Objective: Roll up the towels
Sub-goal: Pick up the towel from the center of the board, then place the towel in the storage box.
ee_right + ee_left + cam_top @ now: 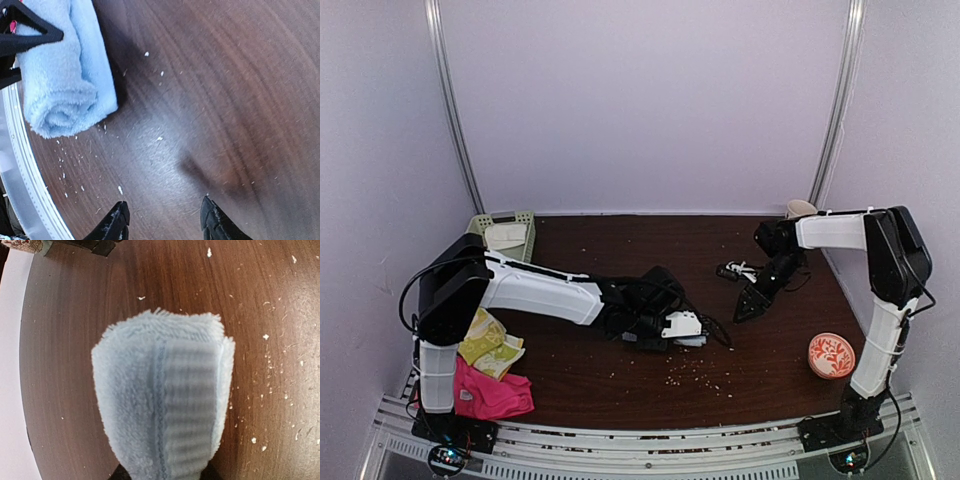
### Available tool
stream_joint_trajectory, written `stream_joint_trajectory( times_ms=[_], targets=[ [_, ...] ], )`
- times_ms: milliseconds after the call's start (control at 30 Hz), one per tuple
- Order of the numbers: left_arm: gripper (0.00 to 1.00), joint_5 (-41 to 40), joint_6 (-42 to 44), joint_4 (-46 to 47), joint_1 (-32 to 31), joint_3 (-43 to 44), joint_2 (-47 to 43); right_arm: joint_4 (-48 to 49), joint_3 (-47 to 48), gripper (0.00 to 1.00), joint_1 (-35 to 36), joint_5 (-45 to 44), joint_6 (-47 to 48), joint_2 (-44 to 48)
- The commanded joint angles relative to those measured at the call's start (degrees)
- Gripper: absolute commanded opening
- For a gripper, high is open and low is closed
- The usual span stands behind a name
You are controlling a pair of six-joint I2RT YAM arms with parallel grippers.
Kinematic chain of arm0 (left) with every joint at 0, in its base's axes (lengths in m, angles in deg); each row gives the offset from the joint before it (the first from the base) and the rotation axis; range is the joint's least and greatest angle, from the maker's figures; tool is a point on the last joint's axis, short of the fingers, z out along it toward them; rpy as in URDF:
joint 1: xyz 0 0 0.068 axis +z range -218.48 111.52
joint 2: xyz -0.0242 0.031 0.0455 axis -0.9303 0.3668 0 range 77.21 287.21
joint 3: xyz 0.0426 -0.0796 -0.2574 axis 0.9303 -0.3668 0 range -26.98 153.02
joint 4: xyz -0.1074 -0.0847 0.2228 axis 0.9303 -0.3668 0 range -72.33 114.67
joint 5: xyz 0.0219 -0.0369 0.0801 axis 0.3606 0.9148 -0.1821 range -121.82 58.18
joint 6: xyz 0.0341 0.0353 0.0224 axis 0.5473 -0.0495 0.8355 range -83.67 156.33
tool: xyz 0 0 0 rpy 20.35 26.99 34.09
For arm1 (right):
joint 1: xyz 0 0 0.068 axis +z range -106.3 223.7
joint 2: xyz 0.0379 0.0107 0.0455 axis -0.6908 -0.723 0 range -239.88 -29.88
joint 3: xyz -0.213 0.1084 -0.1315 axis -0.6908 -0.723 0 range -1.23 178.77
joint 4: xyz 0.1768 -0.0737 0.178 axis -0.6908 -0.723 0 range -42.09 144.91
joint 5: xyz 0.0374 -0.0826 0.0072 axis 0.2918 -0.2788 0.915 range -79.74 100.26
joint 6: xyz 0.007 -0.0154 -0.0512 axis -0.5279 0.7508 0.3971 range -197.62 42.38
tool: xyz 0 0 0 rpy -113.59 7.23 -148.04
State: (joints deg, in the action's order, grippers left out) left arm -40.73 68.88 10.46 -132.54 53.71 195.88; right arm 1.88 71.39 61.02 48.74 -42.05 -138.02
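At the far left of the bench (590, 375), beside the left arm's base, we see a hot-pink towel (492, 396) lying crumpled, and a yellow-green patterned towel (490, 345) touches its far edge. Farther back, in the left corner, stands a pale green slotted basket (530, 236), and a cream-white towel (504, 236) lies inside it. The left arm (540, 290) reaches across to the middle of the bench, where we find the left pincer (688, 330) low over the wood and clenched on the pale blue towel (160, 405). In the left wrist view this towel is rolled up and fills the middle of the picture, a ribbed band running along its length, and only dark bits of the pincer show at the bottom edge. From the right wrist view we see the roll resting on the bench with its spiral end turned toward the camera, and one black finger (30, 32) of the left pincer lies across its top. Pale crumbs (695, 375) are scattered on the wood near the roll. Further right, the right pincer (165, 222) hangs over bare wood apart from the roll, released, its two black fingertips spread with nothing between them. Near the front right an orange-red patterned bowl (831, 355) sits just beside the right arm (895, 250)
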Motion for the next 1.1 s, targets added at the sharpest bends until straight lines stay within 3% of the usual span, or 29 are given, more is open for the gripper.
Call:
stream_joint_trajectory(
  times_ms=[0, 500, 700, 1067],
  targets=[
    [0.00, 1.17, 0.25, -0.53, 0.24, 1.44, -2.20, 2.64, 1.23, 0.50, 0.05, 1.33, 0.26, -0.67],
    [0.00, 2.17, 0.09, 2.54, 4.04, -3.80, -11.08, 1.92, 1.73, 0.48, 0.12, 2.37, 0.38, -0.26],
    [0.00, 1.68, 0.42, 4.01, 9.02, -7.36, -16.66, 1.83, 1.65, 0.48, 0.08, 2.54, 0.48, -0.14],
    [0.00, -7.77, 6.85, 9.08, 21.29, -12.24, -25.97, 1.21, 1.39, 0.48, 0.06, 3.27, 0.98, -0.23]
  ],
)
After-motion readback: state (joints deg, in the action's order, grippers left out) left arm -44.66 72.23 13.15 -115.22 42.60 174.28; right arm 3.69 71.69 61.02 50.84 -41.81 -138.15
